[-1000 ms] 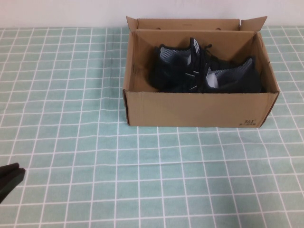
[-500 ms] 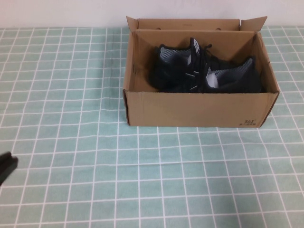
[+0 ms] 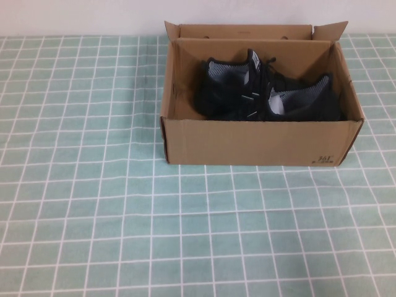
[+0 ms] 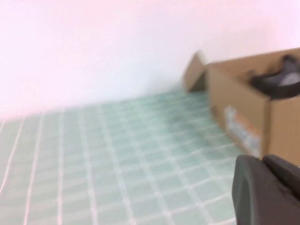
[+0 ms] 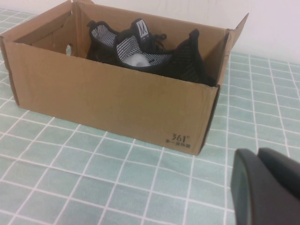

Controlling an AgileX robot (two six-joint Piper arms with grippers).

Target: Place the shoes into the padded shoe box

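Note:
The brown cardboard shoe box stands open at the back middle of the table, flaps up. Both black knit sneakers lie inside it, side by side, grey lining and white paper showing. Neither gripper shows in the high view. In the left wrist view my left gripper is shut and empty, high over the cloth, well apart from the box and the shoe in it. In the right wrist view my right gripper is shut and empty, near the printed corner of the box, with the sneakers inside.
A green and white checked cloth covers the whole table. A white wall runs along the far edge, right behind the box.
The dark tip of my left gripper, seen at the lower left edge of the high view, has drawn back out of that view. The box and shoes have not moved.

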